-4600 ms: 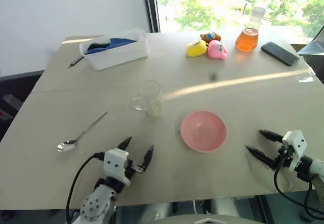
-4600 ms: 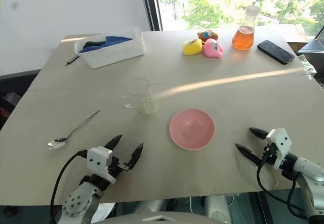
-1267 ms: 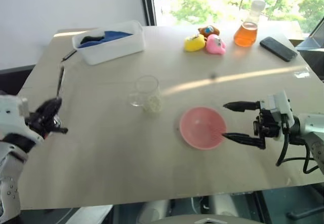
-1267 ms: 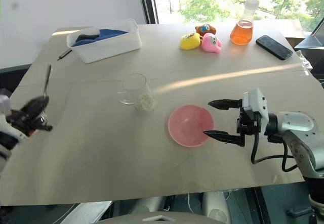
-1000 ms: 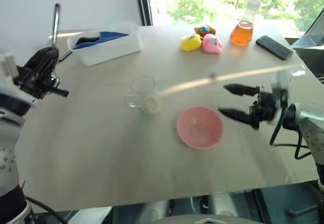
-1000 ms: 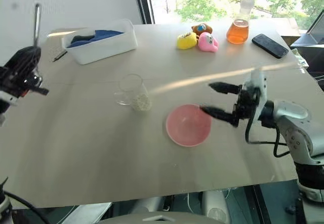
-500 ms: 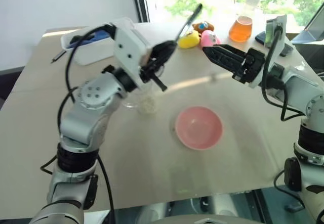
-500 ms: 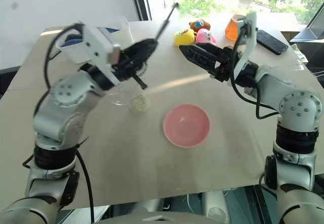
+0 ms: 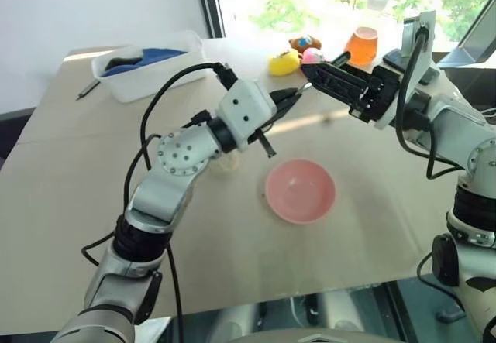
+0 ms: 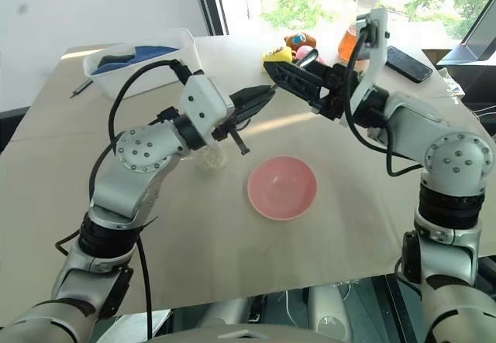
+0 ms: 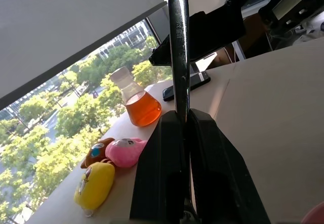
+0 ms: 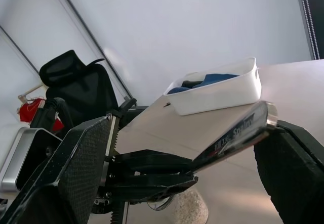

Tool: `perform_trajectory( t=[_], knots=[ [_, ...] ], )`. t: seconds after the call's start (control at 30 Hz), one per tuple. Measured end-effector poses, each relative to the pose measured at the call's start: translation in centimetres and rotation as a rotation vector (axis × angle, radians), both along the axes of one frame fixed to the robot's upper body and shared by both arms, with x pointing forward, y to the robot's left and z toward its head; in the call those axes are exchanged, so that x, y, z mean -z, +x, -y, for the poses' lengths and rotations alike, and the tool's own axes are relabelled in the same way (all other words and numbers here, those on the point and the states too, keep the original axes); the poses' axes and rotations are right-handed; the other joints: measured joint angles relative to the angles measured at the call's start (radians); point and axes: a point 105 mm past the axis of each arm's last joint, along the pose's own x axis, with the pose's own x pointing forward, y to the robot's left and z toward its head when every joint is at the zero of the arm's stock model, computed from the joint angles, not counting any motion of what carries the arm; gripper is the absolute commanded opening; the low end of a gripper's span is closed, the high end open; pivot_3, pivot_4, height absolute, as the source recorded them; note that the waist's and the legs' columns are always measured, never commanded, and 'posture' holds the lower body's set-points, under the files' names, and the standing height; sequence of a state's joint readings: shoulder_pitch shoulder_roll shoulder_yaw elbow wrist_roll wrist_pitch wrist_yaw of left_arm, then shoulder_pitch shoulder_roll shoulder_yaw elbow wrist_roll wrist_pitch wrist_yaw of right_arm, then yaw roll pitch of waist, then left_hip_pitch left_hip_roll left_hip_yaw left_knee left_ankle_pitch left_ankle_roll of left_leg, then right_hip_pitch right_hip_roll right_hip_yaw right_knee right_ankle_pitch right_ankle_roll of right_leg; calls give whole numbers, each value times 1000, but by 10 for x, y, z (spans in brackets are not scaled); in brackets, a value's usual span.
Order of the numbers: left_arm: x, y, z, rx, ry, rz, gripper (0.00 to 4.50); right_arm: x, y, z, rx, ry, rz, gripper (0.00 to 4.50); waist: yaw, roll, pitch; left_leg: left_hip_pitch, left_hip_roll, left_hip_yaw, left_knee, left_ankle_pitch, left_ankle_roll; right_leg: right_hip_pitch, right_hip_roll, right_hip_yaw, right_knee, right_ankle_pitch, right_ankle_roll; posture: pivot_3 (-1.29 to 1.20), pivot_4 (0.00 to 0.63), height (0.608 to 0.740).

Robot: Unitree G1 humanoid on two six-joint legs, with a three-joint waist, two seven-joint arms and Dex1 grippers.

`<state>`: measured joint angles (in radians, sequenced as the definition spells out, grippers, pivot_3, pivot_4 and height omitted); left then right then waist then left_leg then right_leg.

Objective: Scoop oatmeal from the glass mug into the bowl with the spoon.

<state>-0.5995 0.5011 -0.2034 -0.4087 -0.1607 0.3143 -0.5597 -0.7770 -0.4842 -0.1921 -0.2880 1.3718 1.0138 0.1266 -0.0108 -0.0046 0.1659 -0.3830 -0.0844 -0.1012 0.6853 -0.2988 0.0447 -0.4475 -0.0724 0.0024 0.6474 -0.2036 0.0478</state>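
Presently the left tool, clamped on the spoon, points its handle between the right tool's wide-open jaws.

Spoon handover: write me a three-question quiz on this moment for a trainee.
1. True or false: the left hand is shut on the spoon, holding it up in the air.
2. Pick one. The right hand is: A) shut on the spoon's handle; B) open, with a finger on either side of the handle; C) open, far from the spoon.
3. Fill in: inside, the pink bowl is ____.

Key: 1 true; 2 B; 3 empty.
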Motion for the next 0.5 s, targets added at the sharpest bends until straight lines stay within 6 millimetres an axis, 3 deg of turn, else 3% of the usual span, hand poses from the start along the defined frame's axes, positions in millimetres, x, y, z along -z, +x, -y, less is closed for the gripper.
perform_trajectory(
  t=[0.23,0.27,0.33,0.5],
  knots=[
    [3,3,1,-3,23,20,35,-3,-2,-6,-20,-7,12,4500,0,0,0,0,0,1,0,0,0,0,0,1,-1,0,0,0,150,740],
    [3,3,2,-2,21,21,0,-2,-2,-7,-24,-12,12,4087,0,0,0,0,0,1,0,0,0,0,0,1,-1,0,0,0,150,740],
    [3,3,3,0,16,21,0,-1,-2,-7,-24,-17,13,3714,1,0,0,0,0,1,0,0,0,0,0,1,-1,0,0,0,150,740],
    [3,2,6,7,1,22,0,-2,1,-5,1,-21,22,1431,1,0,0,0,0,1,0,0,0,0,0,1,-1,0,0,0,150,740]
  ],
)
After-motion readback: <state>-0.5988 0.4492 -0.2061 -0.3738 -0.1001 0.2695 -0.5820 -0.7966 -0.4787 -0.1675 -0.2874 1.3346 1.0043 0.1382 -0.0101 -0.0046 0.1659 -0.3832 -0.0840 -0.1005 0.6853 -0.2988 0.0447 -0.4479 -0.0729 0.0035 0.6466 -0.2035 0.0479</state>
